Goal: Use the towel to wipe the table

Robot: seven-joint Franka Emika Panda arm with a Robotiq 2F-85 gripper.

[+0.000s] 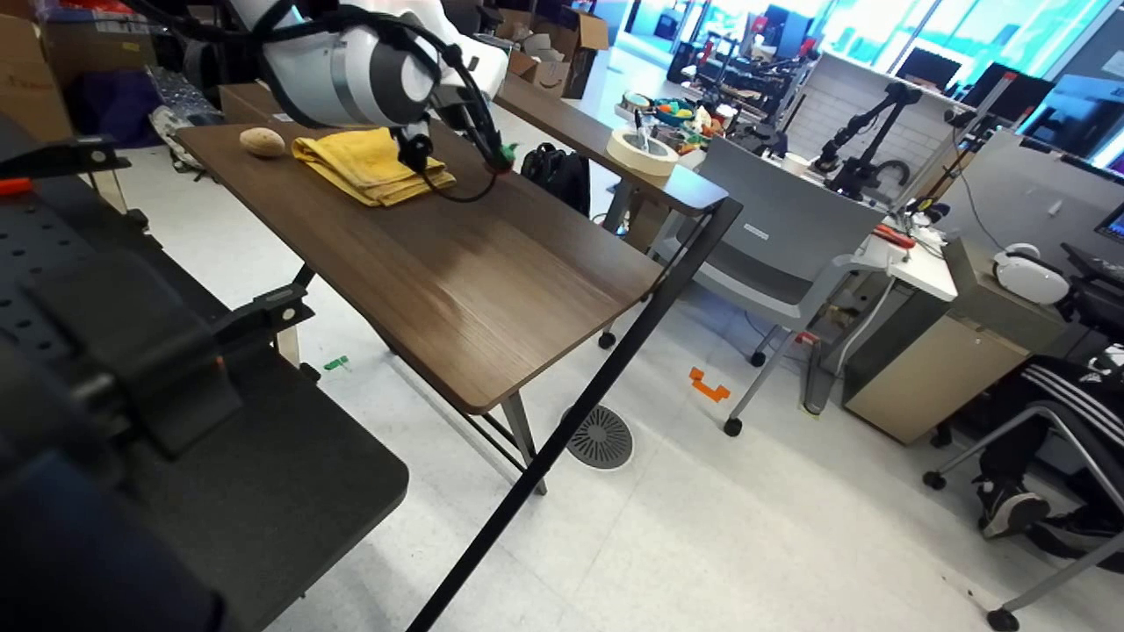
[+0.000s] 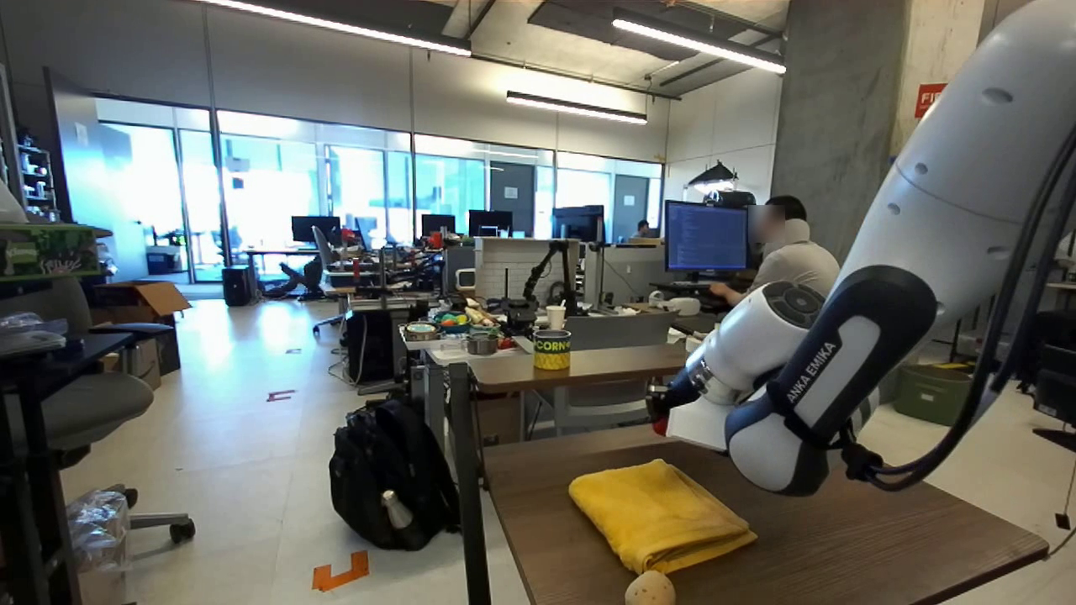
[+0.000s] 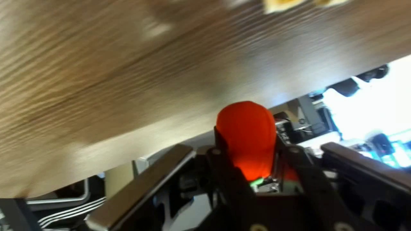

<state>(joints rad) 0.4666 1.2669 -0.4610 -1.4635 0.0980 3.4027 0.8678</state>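
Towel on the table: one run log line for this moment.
towel: folded on table; ball: beside towel; jaws: apart from towel, something red between, grip unclear; wiping: not underway

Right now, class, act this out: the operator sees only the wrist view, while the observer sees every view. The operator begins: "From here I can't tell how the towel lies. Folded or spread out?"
Observer: The yellow towel lies folded on the table.
Operator: Is anything close to it?
Observer: Yes, a small tan ball; in an exterior view a narrow gap shows between the two.
Operator: And anything lower down, off the table?
Observer: A black backpack rests on the floor beside it.
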